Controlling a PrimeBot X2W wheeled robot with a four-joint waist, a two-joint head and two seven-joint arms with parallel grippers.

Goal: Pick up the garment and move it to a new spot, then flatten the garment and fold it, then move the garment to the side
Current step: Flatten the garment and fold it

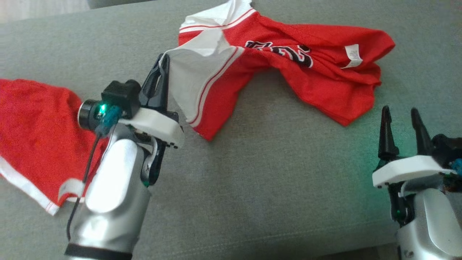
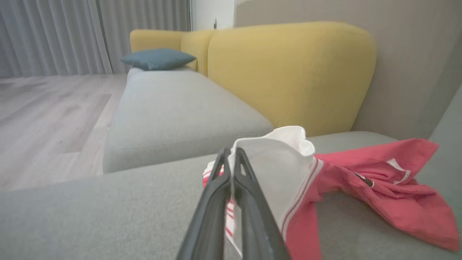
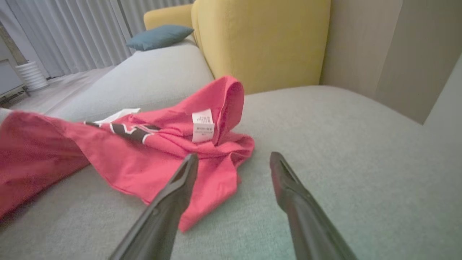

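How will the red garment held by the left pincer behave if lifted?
Likely floppy: the red garment sags in folds from where the left pincer pinches its white panel. Probably light, as the cloth looks thin. Its far end would likely drag along the grey cushion.

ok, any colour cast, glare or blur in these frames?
Head view: green LED spill tints the grey cushion beside the right gripper; the garment reads saturated red. Left wrist view: the left gripper, shut on the garment, is soft near the lens; the red washes to pink. Right wrist view: open fingers soft, faint green cast on the cushion between them.
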